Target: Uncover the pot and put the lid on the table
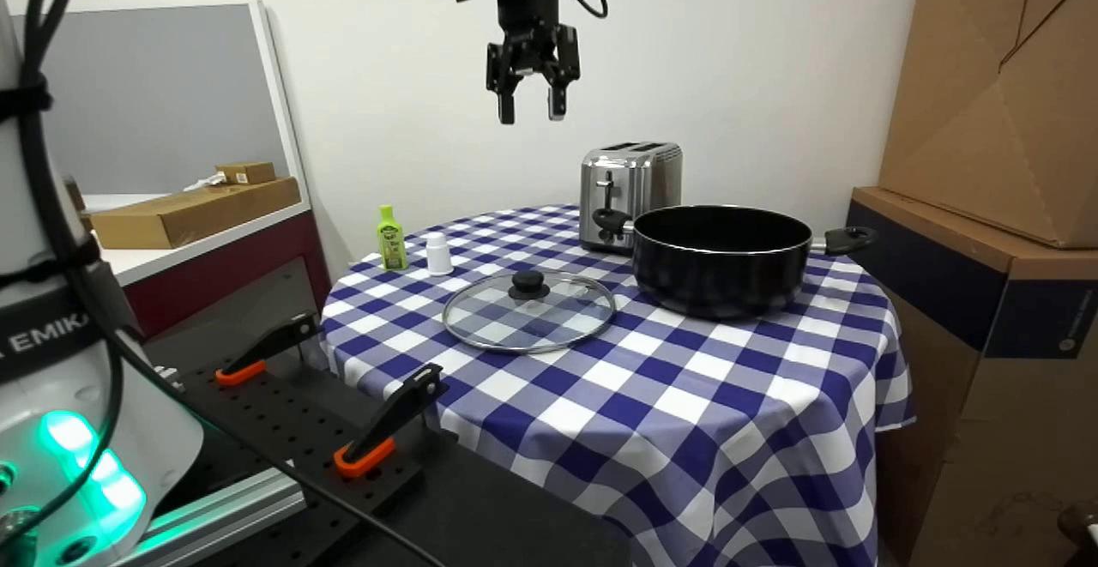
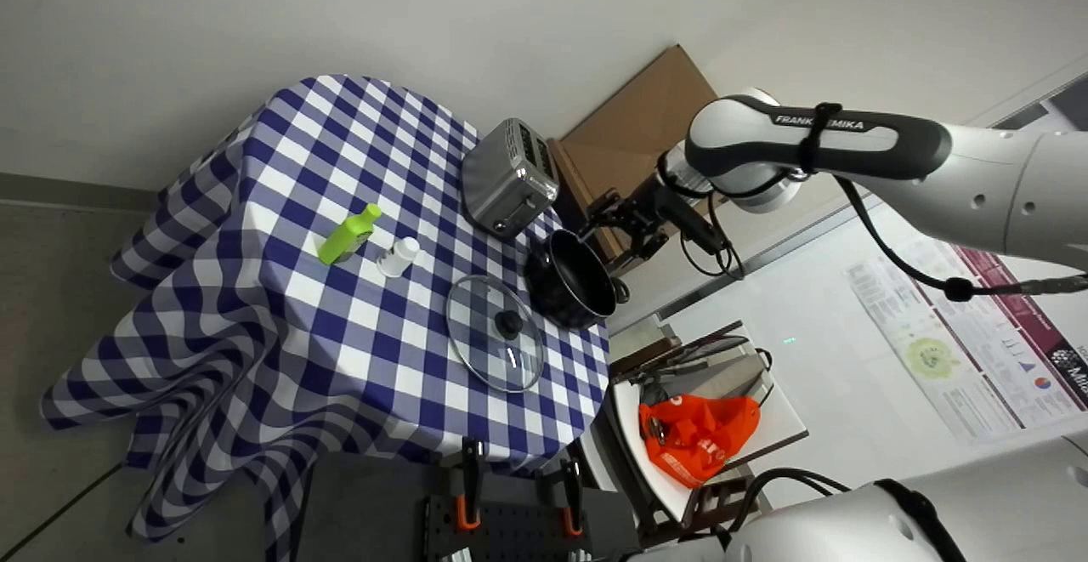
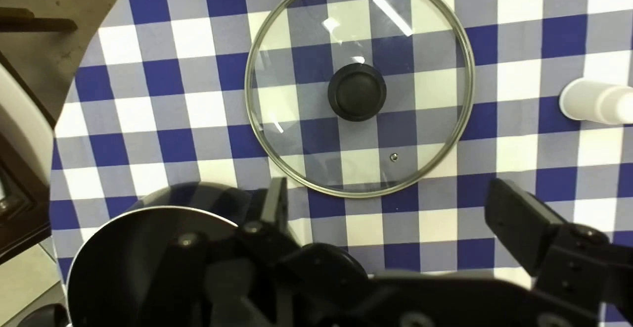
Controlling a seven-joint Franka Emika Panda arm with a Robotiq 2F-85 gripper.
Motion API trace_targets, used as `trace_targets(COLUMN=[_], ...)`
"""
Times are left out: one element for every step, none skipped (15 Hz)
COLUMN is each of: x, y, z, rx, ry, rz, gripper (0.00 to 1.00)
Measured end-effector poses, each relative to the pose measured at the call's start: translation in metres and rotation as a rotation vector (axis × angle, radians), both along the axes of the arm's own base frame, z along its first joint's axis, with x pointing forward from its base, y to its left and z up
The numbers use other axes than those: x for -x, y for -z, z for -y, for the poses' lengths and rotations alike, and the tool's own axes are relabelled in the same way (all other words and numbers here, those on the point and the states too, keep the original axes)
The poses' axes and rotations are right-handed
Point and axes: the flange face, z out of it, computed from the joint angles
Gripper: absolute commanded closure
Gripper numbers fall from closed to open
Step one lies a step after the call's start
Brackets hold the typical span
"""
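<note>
The black pot (image 1: 720,280) stands uncovered on the table (image 1: 600,395), which has a blue-and-white checked cloth. Its dark inside also shows in an exterior view (image 2: 586,277) and at the lower left of the wrist view (image 3: 118,272). The glass lid (image 1: 566,314) lies flat on the cloth beside the pot, black knob up, apart from the pot. It also shows in an exterior view (image 2: 484,341) and the wrist view (image 3: 356,141). My gripper (image 1: 532,112) is open and empty, high above the table. In the wrist view its spread fingers (image 3: 385,188) partly hide the pot.
A silver toaster (image 1: 630,190) stands beside the pot. A green bottle (image 1: 392,241) and a small white bottle (image 1: 438,256) stand at the table's far side from the pot. Large cardboard boxes (image 1: 986,292) flank the table. A dark workbench (image 1: 506,507) with orange-tipped clamps (image 1: 364,455) adjoins it.
</note>
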Motion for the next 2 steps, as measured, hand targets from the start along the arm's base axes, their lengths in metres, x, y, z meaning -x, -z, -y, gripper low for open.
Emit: trace_targets(x=[0.005,0.009], y=[-0.013,-0.024], z=[-0.001,-0.002], rx=[-0.02,-0.034], ry=[0.014,0.021], rz=[0.002,0.002], gripper=[0.0,0.0])
